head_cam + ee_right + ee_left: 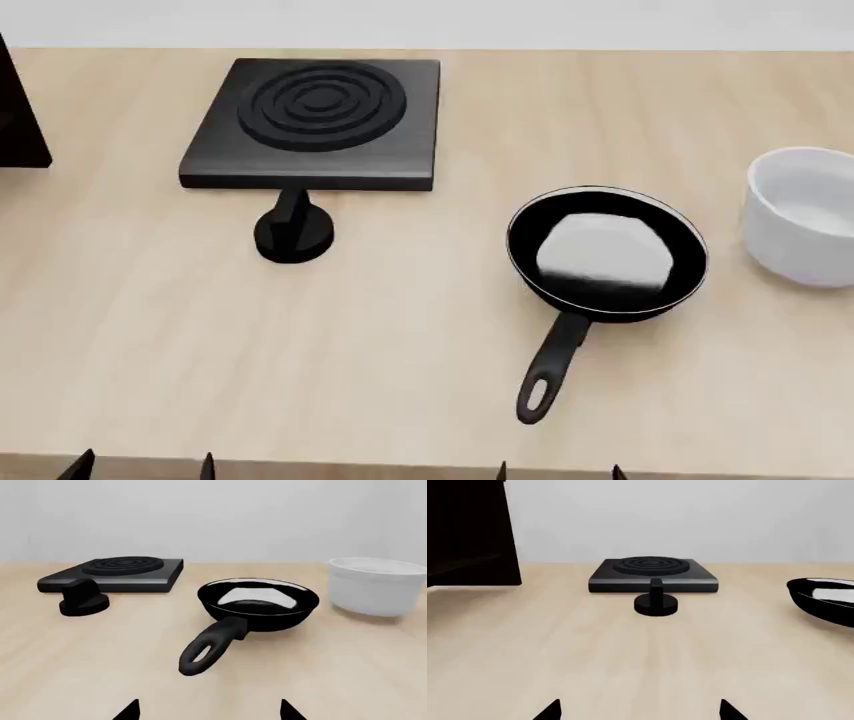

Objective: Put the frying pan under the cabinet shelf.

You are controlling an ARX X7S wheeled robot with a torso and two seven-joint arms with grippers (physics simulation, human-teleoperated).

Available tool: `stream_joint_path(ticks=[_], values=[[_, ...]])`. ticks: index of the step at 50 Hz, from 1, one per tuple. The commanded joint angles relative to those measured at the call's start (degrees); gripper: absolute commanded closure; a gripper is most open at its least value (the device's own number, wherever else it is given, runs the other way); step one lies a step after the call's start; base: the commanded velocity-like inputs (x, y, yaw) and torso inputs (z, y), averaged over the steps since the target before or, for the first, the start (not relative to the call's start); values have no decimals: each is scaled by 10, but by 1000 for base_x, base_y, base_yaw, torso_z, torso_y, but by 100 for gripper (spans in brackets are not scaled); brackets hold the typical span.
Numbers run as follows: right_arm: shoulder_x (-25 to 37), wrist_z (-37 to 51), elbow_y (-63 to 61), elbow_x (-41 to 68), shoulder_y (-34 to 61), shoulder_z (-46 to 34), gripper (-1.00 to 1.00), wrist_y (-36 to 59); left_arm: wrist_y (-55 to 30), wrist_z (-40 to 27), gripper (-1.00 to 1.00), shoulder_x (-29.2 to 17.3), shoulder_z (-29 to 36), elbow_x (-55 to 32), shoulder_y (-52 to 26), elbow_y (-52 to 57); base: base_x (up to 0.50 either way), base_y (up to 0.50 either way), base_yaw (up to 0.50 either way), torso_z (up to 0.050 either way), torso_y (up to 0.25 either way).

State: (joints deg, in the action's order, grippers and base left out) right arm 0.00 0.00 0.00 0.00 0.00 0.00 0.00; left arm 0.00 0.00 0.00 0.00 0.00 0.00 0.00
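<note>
The frying pan (607,255) sat on the table (400,350), near the white bowl (801,215), its handle (550,370) pointing at the robot. The cabinet shelf (19,110) stood far off on the left. Both the left gripper (639,711) and the right gripper (208,710) were wide and held nothing. A push on the long handle might spin the pan into the bowl.

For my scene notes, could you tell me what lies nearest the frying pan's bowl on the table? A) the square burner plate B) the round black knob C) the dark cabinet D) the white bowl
D: the white bowl stands just beside the frying pan, with the others farther off.
</note>
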Motion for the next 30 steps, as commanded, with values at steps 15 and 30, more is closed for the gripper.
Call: stream_joint_path(ticks=[15,30], values=[[32,35,-31,18,-8,-35,-100,20,51,-30,-100,-32,44,-11,22,37,0,0,0,8,0],[47,48,-52,21,-11,-53,-100,32,44,-38,-100,-51,63,-16,37,80,0,0,0,50,0]])
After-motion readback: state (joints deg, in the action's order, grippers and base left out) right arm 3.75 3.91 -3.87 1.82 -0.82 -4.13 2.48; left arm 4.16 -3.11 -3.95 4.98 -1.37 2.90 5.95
